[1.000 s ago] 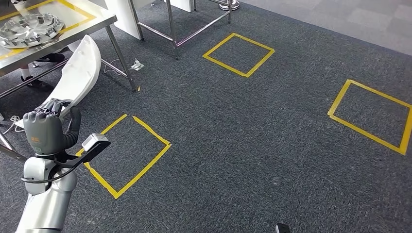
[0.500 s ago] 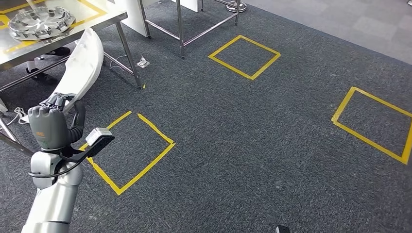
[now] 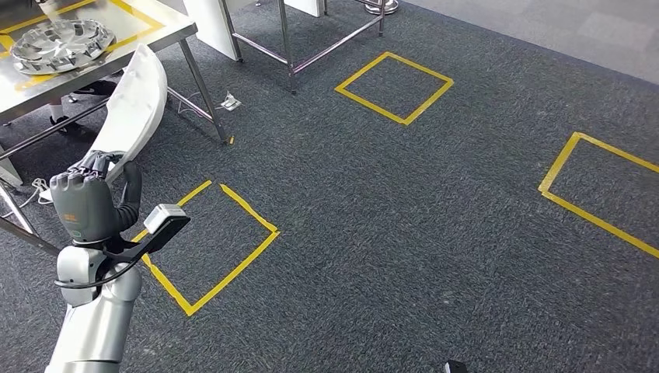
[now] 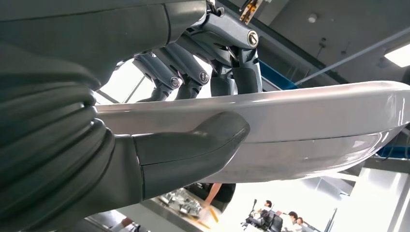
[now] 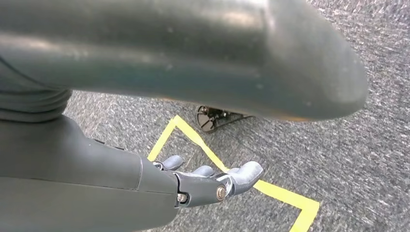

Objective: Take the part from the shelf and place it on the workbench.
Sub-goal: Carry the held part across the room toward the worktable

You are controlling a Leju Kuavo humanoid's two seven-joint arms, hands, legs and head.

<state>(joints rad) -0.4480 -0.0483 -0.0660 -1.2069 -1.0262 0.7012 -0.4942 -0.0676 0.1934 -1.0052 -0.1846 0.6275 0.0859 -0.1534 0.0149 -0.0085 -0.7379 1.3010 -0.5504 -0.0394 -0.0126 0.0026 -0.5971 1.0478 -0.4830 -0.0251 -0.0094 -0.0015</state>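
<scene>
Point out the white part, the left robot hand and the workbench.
white part [image 3: 136,101], head view: middle of its curved panel.
left robot hand [image 3: 87,206], head view: back of the hand.
workbench [image 3: 167,29], head view: bare steel corner.

Left arm [image 3: 93,318] raised at lower left, hand [image 3: 89,203] upright, thumb [image 4: 193,150] and fingers [image 4: 227,58] clamped on the white part [image 3: 134,109]. Right hand [image 5: 159,186] hanging low, fingers apart, holding nothing.

Yellow tape squares [image 3: 395,76] — grey carpet [image 3: 404,233]

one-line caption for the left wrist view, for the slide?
Left hand grips the long white curved part, thumb under one face, dark fingers over the other.
</scene>
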